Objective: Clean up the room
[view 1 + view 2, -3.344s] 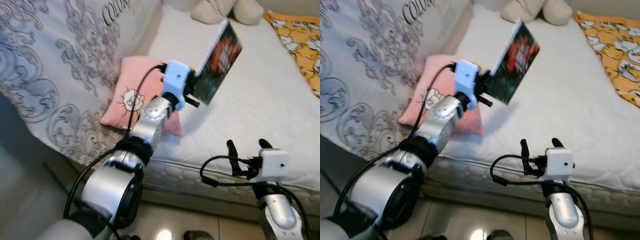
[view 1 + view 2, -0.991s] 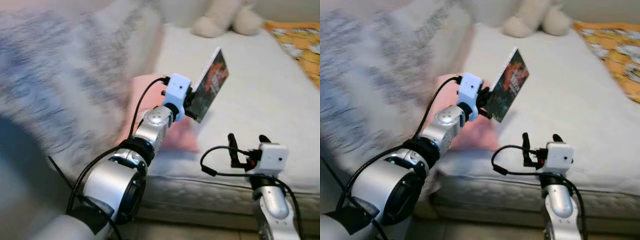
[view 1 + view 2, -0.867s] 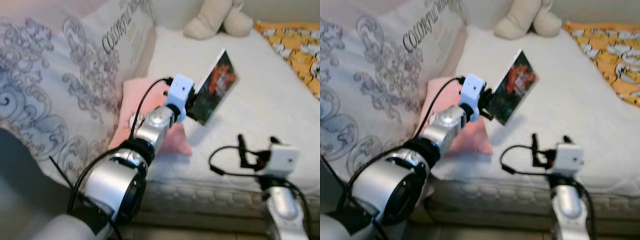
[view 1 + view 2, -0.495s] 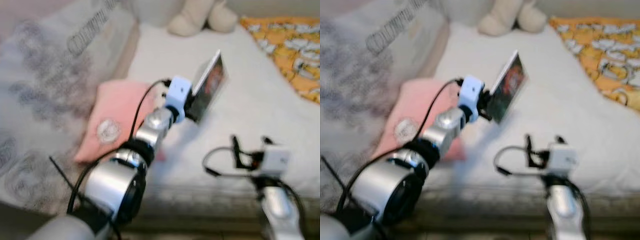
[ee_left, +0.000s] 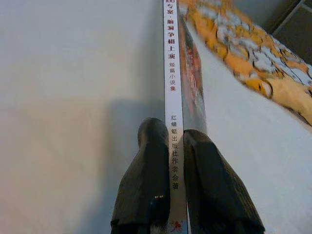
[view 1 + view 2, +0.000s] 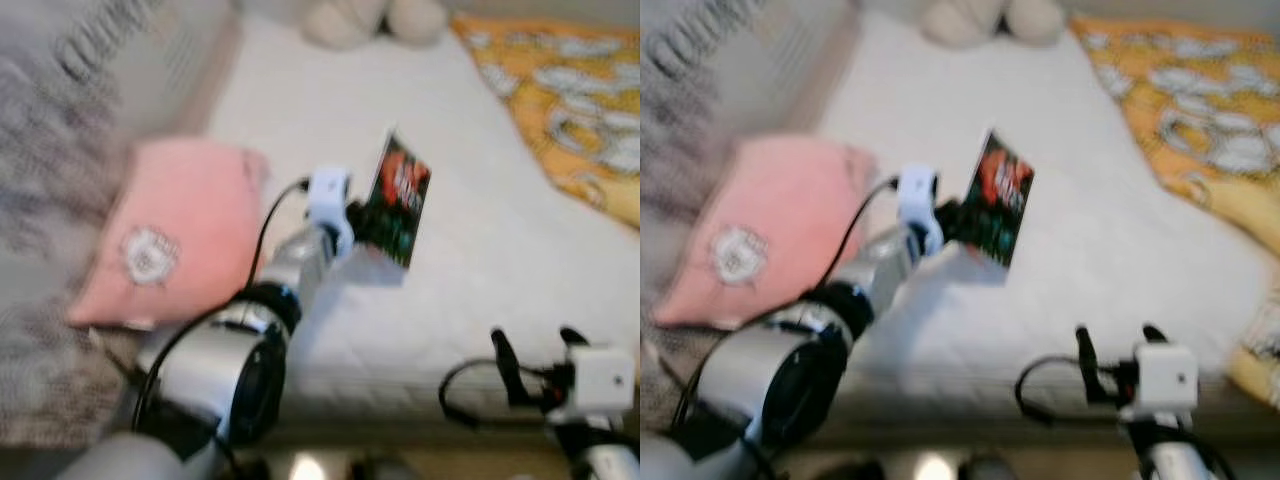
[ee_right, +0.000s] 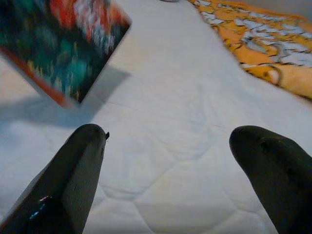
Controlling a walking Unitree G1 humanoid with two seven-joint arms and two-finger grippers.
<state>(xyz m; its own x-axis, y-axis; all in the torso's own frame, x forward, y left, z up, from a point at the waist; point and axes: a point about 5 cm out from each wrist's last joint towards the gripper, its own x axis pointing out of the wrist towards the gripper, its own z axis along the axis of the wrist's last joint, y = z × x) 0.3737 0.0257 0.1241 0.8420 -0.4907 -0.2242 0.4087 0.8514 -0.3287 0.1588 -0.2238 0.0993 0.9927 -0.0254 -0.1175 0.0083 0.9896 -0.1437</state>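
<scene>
Fingers [image 5: 153,190] of the left gripper [image 5: 171,187] are clamped on the spine end of a thin book [image 6: 401,200], one on each cover, so the book stands on edge in the air above the white bed [image 6: 480,250], its white spine with printed characters facing the wrist camera. The hold is narrow and near one end, so in my judgement the book could swing or slip if the arm moves sharply. Carrying it slowly, keeping the spine level with the fingers and squeezing evenly, should serve best until a proper place for it is reached. The head views are blurred, which suggests the robot is moving; steadying the body before any release would help.

The right gripper [image 7: 180,161] hangs low at the bed's near edge, its fingers wide apart and holding nothing, with the book's dark cover ahead of it. A pink pillow [image 6: 160,230] lies to the left beside a patterned grey duvet [image 6: 60,120], an orange patterned blanket [image 6: 570,100] lies to the right, and a cream plush toy [image 6: 370,15] sits at the far end.
</scene>
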